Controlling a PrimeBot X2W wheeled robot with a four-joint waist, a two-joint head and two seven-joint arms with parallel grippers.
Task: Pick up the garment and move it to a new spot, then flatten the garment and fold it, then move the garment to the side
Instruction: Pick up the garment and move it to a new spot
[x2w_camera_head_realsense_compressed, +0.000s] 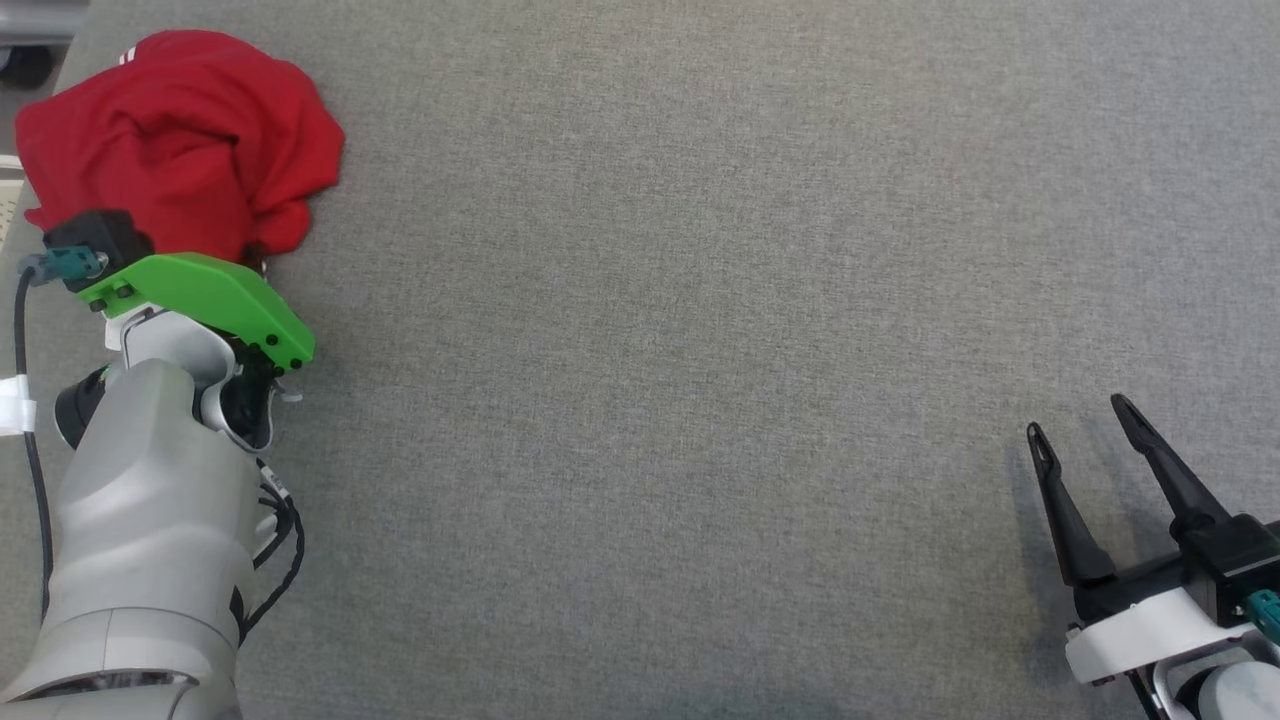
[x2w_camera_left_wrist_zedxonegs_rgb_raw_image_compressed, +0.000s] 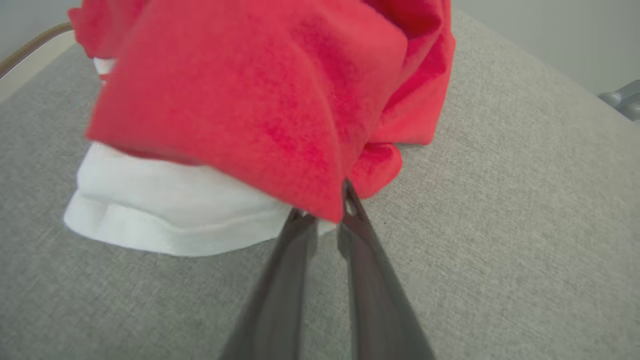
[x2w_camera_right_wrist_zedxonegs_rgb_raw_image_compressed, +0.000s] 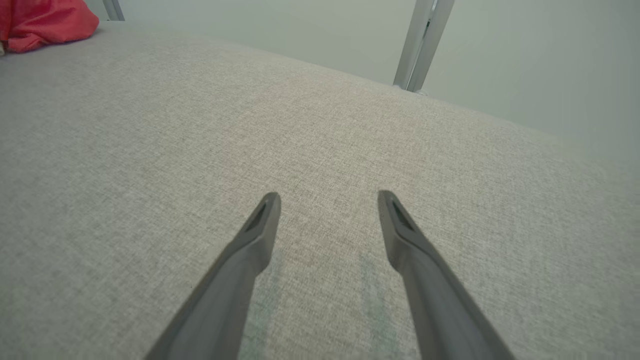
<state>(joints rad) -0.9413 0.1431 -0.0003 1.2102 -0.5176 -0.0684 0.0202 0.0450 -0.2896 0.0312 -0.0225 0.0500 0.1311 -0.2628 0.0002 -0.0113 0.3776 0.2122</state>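
The garment (x2w_camera_head_realsense_compressed: 180, 140) is a crumpled red heap at the table's far left corner. In the left wrist view the garment (x2w_camera_left_wrist_zedxonegs_rgb_raw_image_compressed: 270, 100) is red with a white part (x2w_camera_left_wrist_zedxonegs_rgb_raw_image_compressed: 165, 210) beneath it. My left gripper (x2w_camera_left_wrist_zedxonegs_rgb_raw_image_compressed: 325, 212) is shut on a low red fold of it, the two fingertips pinching the cloth. In the head view the green wrist mount (x2w_camera_head_realsense_compressed: 200, 300) hides those fingers at the heap's near edge. My right gripper (x2w_camera_head_realsense_compressed: 1085, 425) stands open over bare table at the lower right, holding nothing. In the right wrist view, the right gripper (x2w_camera_right_wrist_zedxonegs_rgb_raw_image_compressed: 327, 200) points across the table and the garment (x2w_camera_right_wrist_zedxonegs_rgb_raw_image_compressed: 42, 22) lies far off.
The grey cloth-covered table (x2w_camera_head_realsense_compressed: 700, 350) stretches wide between the two arms. Its left edge (x2w_camera_head_realsense_compressed: 20, 200) runs close beside the garment. A metal post (x2w_camera_right_wrist_zedxonegs_rgb_raw_image_compressed: 422, 45) stands beyond the table's far edge.
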